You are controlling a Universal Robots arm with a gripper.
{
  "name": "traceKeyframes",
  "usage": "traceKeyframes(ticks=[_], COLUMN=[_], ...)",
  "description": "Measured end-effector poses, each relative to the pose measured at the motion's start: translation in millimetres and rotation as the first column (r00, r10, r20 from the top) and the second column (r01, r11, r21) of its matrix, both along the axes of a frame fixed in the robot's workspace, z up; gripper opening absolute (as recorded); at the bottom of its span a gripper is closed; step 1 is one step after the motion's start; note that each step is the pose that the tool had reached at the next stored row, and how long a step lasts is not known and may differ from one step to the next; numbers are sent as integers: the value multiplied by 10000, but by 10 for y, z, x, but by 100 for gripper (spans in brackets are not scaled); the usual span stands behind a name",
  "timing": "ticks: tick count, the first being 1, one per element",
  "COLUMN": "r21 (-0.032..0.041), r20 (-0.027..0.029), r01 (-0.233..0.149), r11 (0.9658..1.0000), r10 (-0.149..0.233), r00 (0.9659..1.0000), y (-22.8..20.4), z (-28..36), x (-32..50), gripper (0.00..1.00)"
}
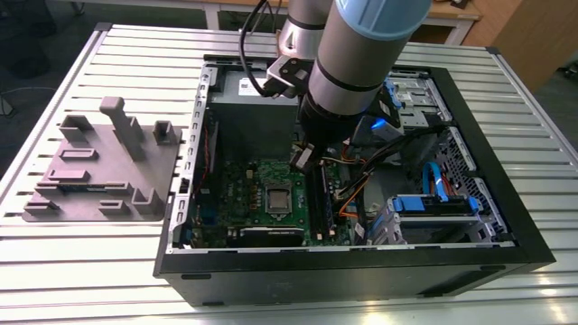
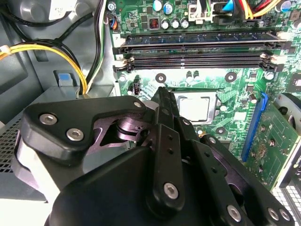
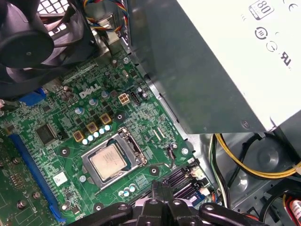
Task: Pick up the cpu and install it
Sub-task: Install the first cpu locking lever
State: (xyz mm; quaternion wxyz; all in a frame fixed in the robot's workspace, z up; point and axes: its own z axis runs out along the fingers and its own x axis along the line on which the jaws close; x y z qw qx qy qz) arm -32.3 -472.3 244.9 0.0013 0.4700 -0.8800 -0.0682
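Spanning the exterior view, a slatted metal table point(image 1: 81, 271) bears the whole setup. Dark floor point(image 1: 13, 142) shows past its edge on the exterior view's left, and pale wooden furniture point(image 1: 505, 27) stands beyond its far side. A grey fixture plate point(image 1: 99, 176) with upright pegs and slots lies on the table toward the exterior view's left, just beside the case.

Nearest the camera is the black wall of an open computer case point(image 1: 361, 271), which lies on its side. Inside it, a green motherboard point(image 1: 239, 196) lies flat against the case floor. The cpu point(image 1: 278, 198) sits in its socket near the board's middle, silvery top up, with a metal bracket around it. Long black memory slots point(image 2: 197, 47) run beside the socket. Toward the exterior view's right, a blue drive caddy point(image 1: 434, 203) sits among orange and blue cables. Farther back stands a grey power supply box point(image 3: 225, 61) with a white label.

The arm point(image 1: 361, 61) reaches down into the case, and the gripper point(image 1: 302, 157) hangs over the board between the socket and the power supply box. In both wrist views its jaws appear together with nothing between them. In the second wrist view the cpu point(image 2: 194, 107) lies just past the fingertips point(image 2: 162, 96), apart from them.
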Motion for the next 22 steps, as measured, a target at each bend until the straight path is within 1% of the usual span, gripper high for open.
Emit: traceKeyframes(ticks=[8,12,15,17,19,22], r21=[0,-1,-1,-2,10,13], r20=[0,-1,0,-1,0,0], r01=[-2,-1,2,0,-1,0], r11=[10000,10000,10000,10000,10000,10000], r10=[2,1,-2,0,1,0], r00=[10000,10000,10000,10000,10000,10000], y=[0,4,47,91,101,132], z=[-2,-5,-8,-10,-18,-32], x=[13,83,98,98,99,97], gripper=[10,10,10,10,10,10])
